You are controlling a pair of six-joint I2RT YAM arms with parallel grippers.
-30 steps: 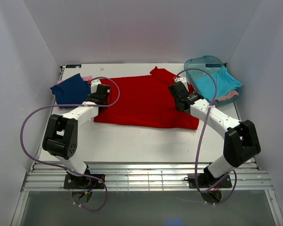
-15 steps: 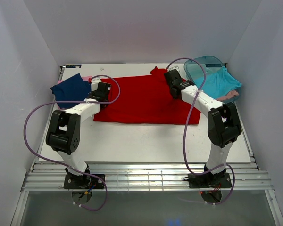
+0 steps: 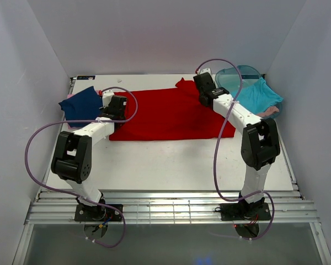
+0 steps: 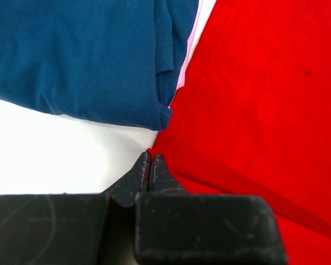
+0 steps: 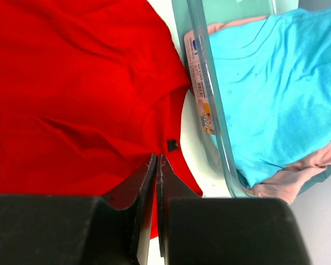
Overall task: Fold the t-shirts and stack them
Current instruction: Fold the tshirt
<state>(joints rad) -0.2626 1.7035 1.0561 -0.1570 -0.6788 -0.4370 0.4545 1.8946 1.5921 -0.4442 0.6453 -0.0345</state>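
The bright red t-shirt (image 3: 165, 113) lies spread across the table's middle. My left gripper (image 3: 111, 105) is shut on its left edge, its tips (image 4: 150, 160) pinching a red corner beside the folded navy blue t-shirt (image 3: 80, 105) (image 4: 88, 55). A pink t-shirt (image 4: 192, 41) shows as a sliver under the navy one. My right gripper (image 3: 203, 84) (image 5: 156, 163) is shut on the red shirt's right edge (image 5: 88, 83) near the sleeve. A turquoise t-shirt (image 3: 256, 94) (image 5: 276, 83) and a pink t-shirt (image 3: 267, 112) (image 5: 292, 176) lie in the tub.
The translucent teal plastic tub (image 3: 237, 72) (image 5: 209, 72) stands at the back right, just right of my right gripper. White walls close in the table at the back and both sides. Bare white table (image 3: 165, 165) lies in front of the red shirt.
The left gripper stayed about where it was and the right one moved toward the back, drawing the red shirt's near edge back with it. The shirt now covers less of the table's front.
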